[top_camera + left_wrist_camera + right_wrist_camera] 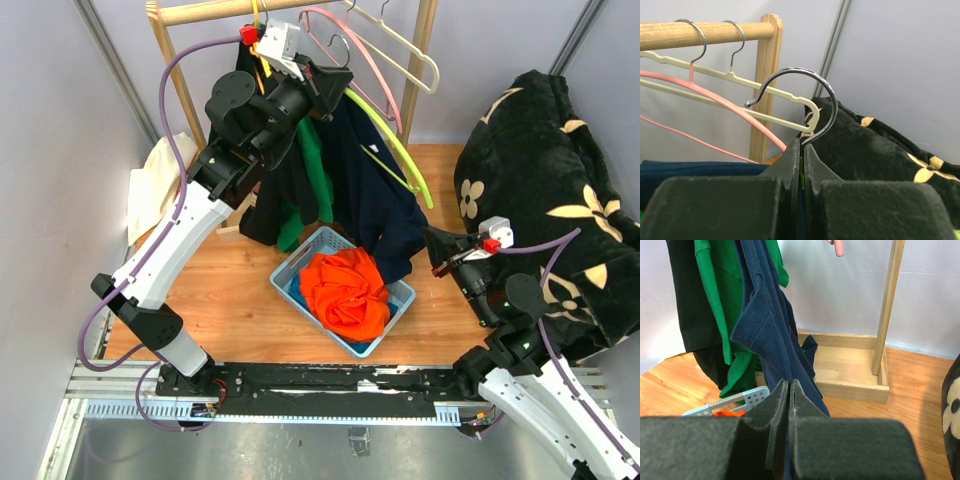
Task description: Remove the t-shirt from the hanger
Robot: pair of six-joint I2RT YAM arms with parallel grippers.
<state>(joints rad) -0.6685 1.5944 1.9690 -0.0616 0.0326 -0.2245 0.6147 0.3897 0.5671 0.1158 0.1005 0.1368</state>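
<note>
A navy t-shirt [375, 190] hangs from a yellow-green hanger [405, 165] that is held off the rail, in front of the wooden rack. My left gripper [335, 80] is shut on the hanger's neck. In the left wrist view the chrome hook [810, 87] rises free above the left gripper [802, 150], with a green strip pinched between the jaws. My right gripper [435, 245] is shut on the shirt's lower edge. The right wrist view shows navy t-shirt [765, 325] cloth running down into the closed right gripper [789, 390].
A wooden rail [200, 12] carries a pink hanger [370, 75] and a cream hanger [400, 45]. A green shirt [315, 170] and a black garment [262, 205] hang beside the navy one. Below stands a blue basket [400, 300] with orange cloth [345, 290]. A black floral blanket [540, 150] fills the right.
</note>
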